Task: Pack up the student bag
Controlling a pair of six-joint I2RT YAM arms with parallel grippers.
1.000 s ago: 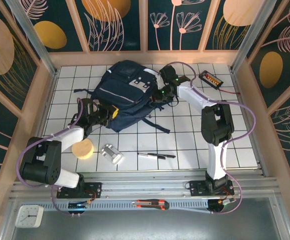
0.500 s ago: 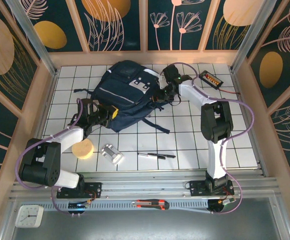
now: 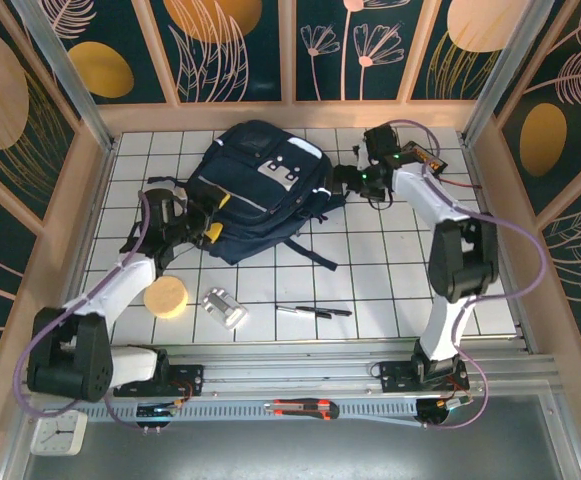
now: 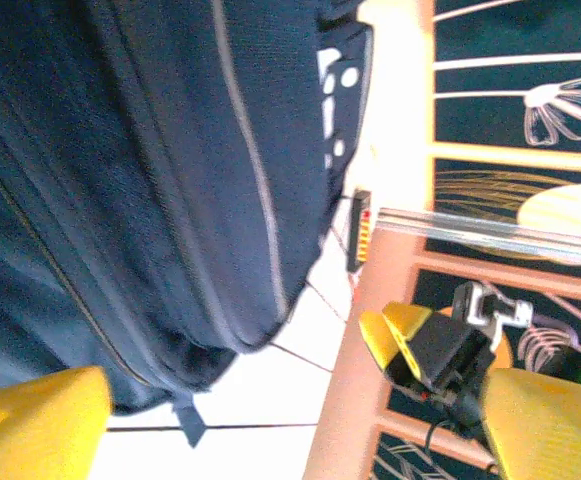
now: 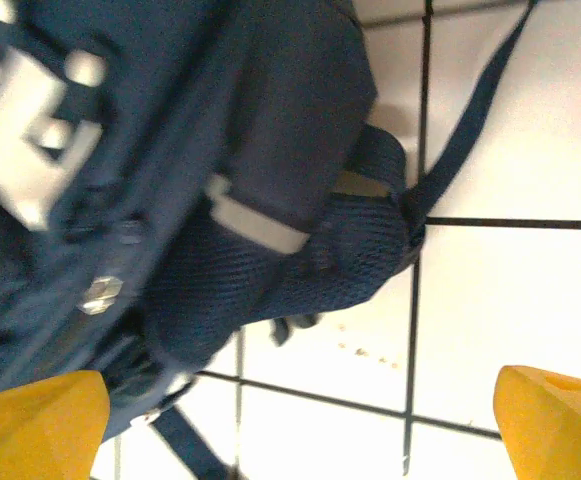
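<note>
We're seeing the student bag (image 3: 260, 190) lying flat toward the back of the white gridded table (image 3: 400, 270). The left gripper (image 3: 212, 218) is hovering at the bag's near-left edge, yellow fingers spread wide, gripping nothing. The right gripper (image 3: 346, 180) is sitting just beside the bag's right side, likewise gaping wide and empty.

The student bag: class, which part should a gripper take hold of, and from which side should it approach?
Probably the webbing loop by the mesh side pocket, approached low from the right, where the open right gripper faces it. The student bag lies flat and broad, too wide for jaws; the loop is thin.
</note>
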